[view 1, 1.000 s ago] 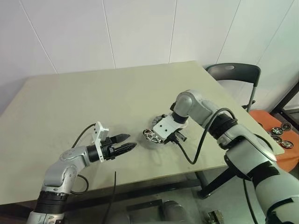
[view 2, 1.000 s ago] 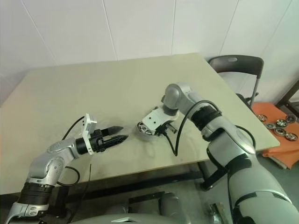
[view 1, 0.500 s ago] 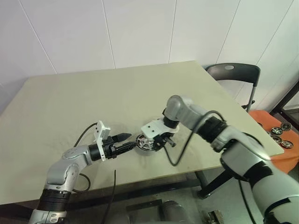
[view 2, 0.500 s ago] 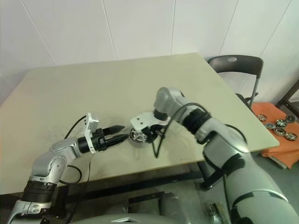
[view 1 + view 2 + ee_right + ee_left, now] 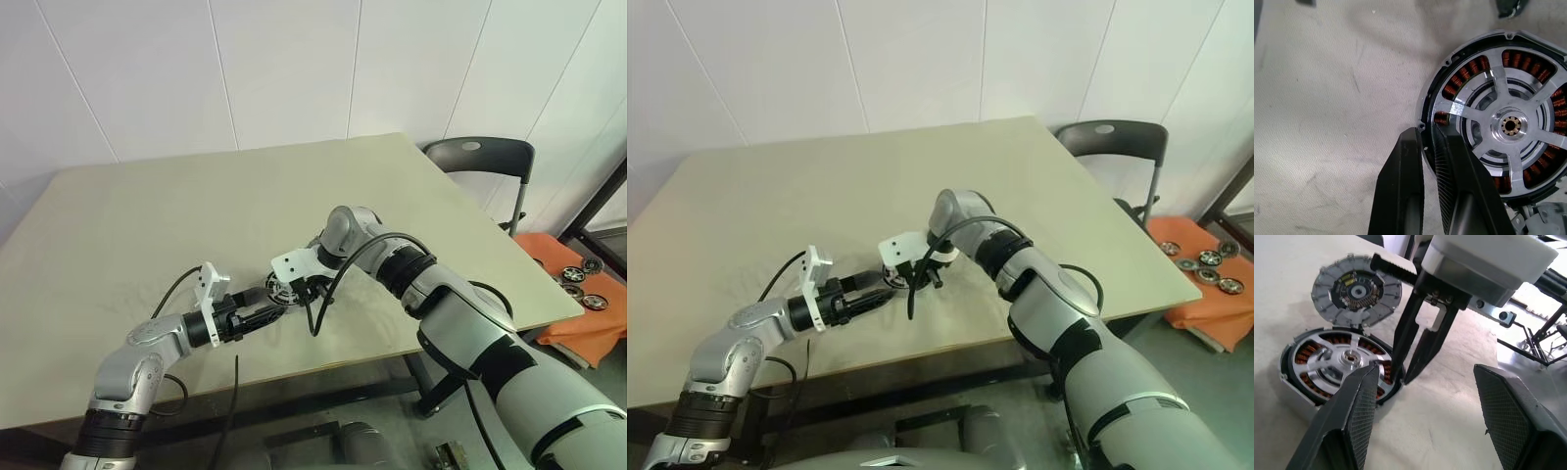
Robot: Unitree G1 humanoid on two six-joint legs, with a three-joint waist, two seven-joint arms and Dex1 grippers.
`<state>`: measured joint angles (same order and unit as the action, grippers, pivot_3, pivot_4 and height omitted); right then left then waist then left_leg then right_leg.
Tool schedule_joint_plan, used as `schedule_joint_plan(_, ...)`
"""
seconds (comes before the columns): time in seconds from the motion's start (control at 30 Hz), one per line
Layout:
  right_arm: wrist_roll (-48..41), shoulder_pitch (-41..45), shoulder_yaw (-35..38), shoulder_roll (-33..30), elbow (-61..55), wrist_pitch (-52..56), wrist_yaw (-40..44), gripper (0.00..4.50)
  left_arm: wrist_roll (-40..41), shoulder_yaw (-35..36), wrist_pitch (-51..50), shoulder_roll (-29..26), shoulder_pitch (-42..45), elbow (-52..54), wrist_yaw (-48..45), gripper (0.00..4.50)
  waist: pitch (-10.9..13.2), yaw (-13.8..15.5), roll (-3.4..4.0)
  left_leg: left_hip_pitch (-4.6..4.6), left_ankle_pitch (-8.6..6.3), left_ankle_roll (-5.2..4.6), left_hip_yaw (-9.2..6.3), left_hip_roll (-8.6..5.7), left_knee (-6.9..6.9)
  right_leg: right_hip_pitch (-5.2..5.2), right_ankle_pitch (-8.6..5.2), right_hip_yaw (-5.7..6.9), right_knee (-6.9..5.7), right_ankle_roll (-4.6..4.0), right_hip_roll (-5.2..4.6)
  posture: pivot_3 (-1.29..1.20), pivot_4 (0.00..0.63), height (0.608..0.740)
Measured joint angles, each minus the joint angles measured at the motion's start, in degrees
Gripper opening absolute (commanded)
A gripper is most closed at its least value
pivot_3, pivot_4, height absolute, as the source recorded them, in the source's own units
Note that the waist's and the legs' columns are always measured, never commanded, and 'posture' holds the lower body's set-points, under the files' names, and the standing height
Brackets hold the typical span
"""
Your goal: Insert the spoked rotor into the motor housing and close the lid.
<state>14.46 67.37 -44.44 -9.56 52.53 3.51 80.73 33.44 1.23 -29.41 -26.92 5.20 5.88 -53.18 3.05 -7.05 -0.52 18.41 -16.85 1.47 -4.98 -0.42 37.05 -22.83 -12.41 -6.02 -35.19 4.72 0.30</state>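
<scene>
Beige counter (image 5: 147, 196) under everything, and nearest to me my left gripper (image 5: 269, 304) sits low over it with its jaws wide apart, holding nothing, pointed at the motor housing (image 5: 1308, 396) just past the tips. The spoked rotor (image 5: 1508, 125) is already lying in the housing, silver spokes over the copper windings, black rim inside the wall. My right gripper (image 5: 1400, 377) comes down steeply from above, jaws pinched nearly together on the housing's rim, one finger (image 5: 1400, 186) outside the wall, the other just inside it. Right behind the housing, the lid (image 5: 1356, 293) sits tilted on the counter, close beside it. A dark chair (image 5: 480, 157) stands past the far corner.
</scene>
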Motion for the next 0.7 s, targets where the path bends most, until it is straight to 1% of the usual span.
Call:
schedule_joint_plan(0.07,0.30,-0.02,0.25,-0.02,0.03,-1.06,0.16,0.82,0.00,0.00,0.00,0.00,0.00,0.00,0.00,3.29,0.00,-0.06,0.00,0.00,0.01,0.00,0.00,0.00,0.01,0.00,0.00,0.00,-0.01,0.00,0.00,0.00,0.000,0.740)
schedule_joint_plan(0.1,0.52,-0.01,0.55,-0.05,0.02,-1.37,0.01,1.04,0.00,0.00,0.00,0.00,0.01,0.00,-0.01,3.29,0.00,-0.07,0.00,0.01,0.01,0.00,0.00,0.00,0.00,-0.01,0.00,0.00,-0.02,0.00,0.00,0.00,0.000,0.740)
schedule_joint_plan(0.2,0.78,-0.02,0.92,-0.14,-0.02,-1.29,0.58,1.96,0.00,0.07,-0.01,-0.07,0.17,-0.06,-0.09,3.29,-0.02,-0.14,-0.03,0.07,0.01,-0.01,0.00,0.01,-0.10,-0.11,0.01,0.00,-0.02,0.01,0.01,0.00,0.000,0.740)
schedule_joint_plan(0.3,1.47,-0.02,1.78,-0.18,0.07,-0.07,0.47,1.96,0.00,0.07,-0.01,-0.08,0.82,-0.10,-0.29,3.29,-0.01,-0.19,-0.01,0.17,0.01,-0.01,0.00,0.02,-0.10,-0.24,0.01,0.00,-0.07,0.01,0.02,0.00,0.000,0.740)
schedule_joint_plan(0.37,2.36,-0.10,1.96,-1.20,-0.74,-1.27,0.65,1.96,0.00,0.06,-0.01,-0.10,1.12,-0.19,-0.43,3.29,0.00,-0.15,0.00,0.21,0.01,-0.01,0.00,0.02,-0.11,-0.27,0.01,0.00,-0.06,0.01,0.02,0.00,0.000,0.740)
schedule_joint_plan(0.5,2.03,-1.79,2.73,-4.91,-7.59,-3.40,5.64,1.96,0.00,0.12,-0.01,-0.39,1.35,-0.81,-0.86,3.29,0.00,-0.05,0.00,0.51,0.01,-0.02,0.01,0.01,-0.11,-0.46,-0.03,0.01,0.04,0.08,0.01,0.00,0.000,0.740)
schedule_joint_plan(0.6,0.58,-2.83,3.46,-5.85,-11.11,-3.92,8.78,1.96,0.00,0.12,-0.01,-0.44,1.63,-1.24,-1.06,3.29,-0.01,-0.09,-0.01,0.91,0.01,-0.02,-0.01,0.02,-0.10,-0.84,0.04,0.02,0.02,0.16,0.00,0.00,0.000,0.740)
schedule_joint_plan(0.7,-1.27,-3.37,4.91,-6.44,-13.91,-3.97,10.87,1.96,0.00,0.12,-0.01,-0.64,1.73,-1.30,-1.45,3.29,0.00,0.12,0.00,0.99,0.01,-0.02,-0.03,0.02,-0.12,-0.94,0.09,0.04,-0.01,0.23,-0.02,0.00,0.000,0.740)
